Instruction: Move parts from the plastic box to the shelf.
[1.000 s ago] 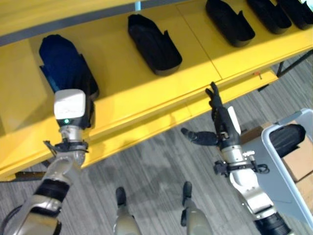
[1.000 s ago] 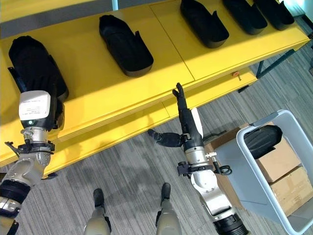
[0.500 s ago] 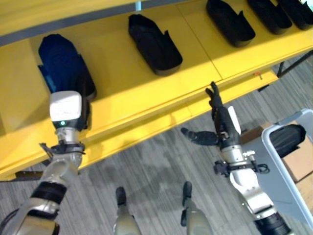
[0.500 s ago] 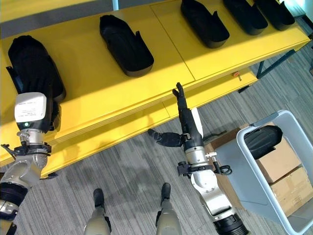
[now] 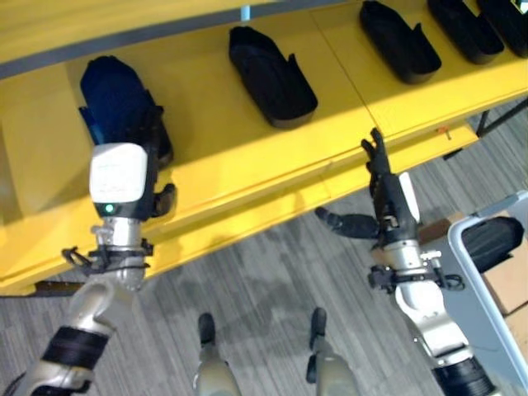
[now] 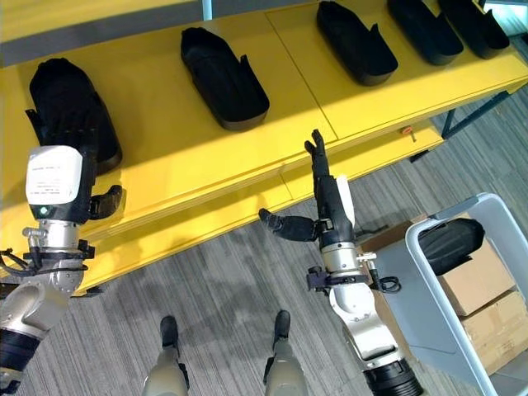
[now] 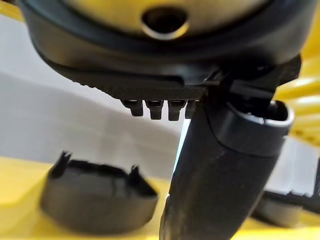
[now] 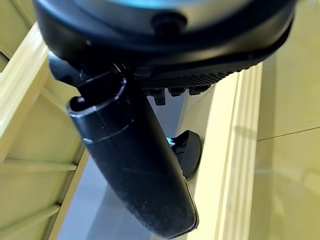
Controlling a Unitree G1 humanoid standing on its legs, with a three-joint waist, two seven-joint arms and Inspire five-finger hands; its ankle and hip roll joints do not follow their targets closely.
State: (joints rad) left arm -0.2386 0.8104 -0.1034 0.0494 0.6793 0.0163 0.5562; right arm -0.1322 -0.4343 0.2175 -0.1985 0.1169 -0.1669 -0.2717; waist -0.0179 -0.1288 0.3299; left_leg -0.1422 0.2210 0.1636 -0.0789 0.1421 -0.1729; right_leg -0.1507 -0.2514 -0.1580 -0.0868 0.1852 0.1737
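Note:
A row of black moulded parts lies on the yellow shelf [image 5: 214,140]. At the row's left end lies one part [image 5: 115,99], and my left hand [image 5: 122,177] hovers at its near end. That hand is open: fingers straight towards the part, thumb out to the side. In the left wrist view the part [image 7: 95,200] rests on the shelf past the fingers, not held. My right hand [image 5: 389,202] is open and empty, upright by the shelf's front edge. One black part [image 6: 450,243] lies in the grey plastic box [image 6: 429,305] at the right.
Several more parts [image 5: 272,74] [image 5: 400,41] [image 5: 466,25] lie spaced along the shelf to the right. Bare shelf shows between them. Cardboard boxes [image 6: 487,289] sit by the plastic box. Grey carpet floor lies below the shelf.
The whole view has shifted slightly. My left hand's thumb now sticks out to the side, away from the leftmost part. The right hand holds the same pose.

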